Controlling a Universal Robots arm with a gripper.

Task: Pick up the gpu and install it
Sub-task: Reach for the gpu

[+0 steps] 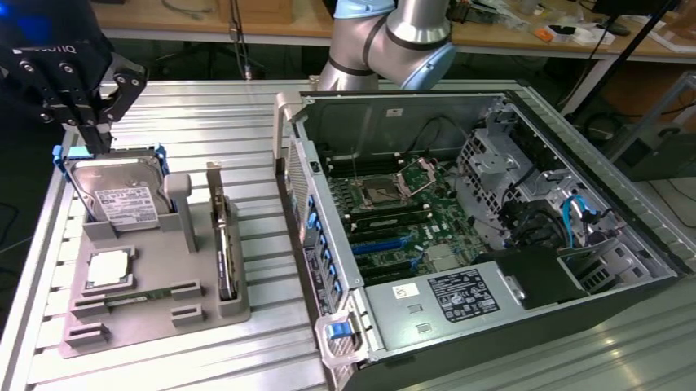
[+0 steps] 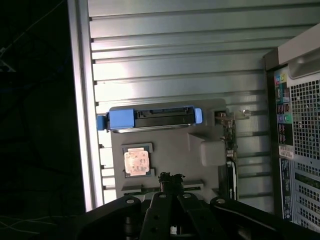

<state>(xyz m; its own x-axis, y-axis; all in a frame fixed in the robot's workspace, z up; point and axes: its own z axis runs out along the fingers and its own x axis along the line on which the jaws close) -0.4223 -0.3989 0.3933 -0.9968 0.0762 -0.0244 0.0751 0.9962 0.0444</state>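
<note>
Your counter (image 1: 250,114) is ribbed metal with a dull brushed sheen. The holder (image 1: 152,314) looks matt grey plastic; the hard drive (image 1: 114,183) shows shiny metal in a blue plastic frame. The gpu (image 1: 224,252) bracket is bare silver metal.

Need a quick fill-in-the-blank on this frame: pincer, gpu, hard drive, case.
1. The pincer is ____ and holds nothing.
2. The gpu stands edge-on in the gray holder, not yet in the ____.
3. The pincer is nearest the hard drive, whose frame is ____.
Missing words: shut; computer case; blue.
</note>
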